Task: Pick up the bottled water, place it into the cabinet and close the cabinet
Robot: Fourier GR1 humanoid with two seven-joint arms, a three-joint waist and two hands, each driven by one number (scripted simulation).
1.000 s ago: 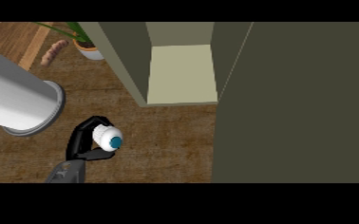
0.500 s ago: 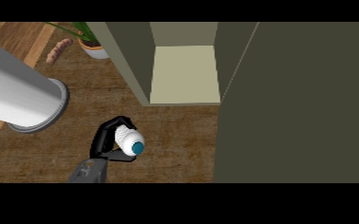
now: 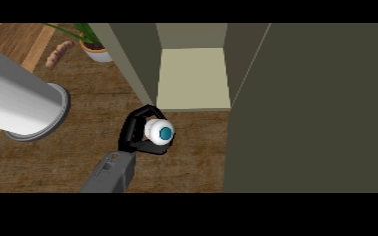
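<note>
Over the last second the left hand point(image 3: 140, 132), its fingers curled round the bottled water point(image 3: 159, 131), had carried it across the table right up to the open cabinet point(image 3: 193, 80), leaving placement and closing undone.

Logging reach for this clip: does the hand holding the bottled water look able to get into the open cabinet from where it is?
Probably yes. The hand, curled round the bottled water, sits just before the cabinet opening, with nothing between them.
</note>
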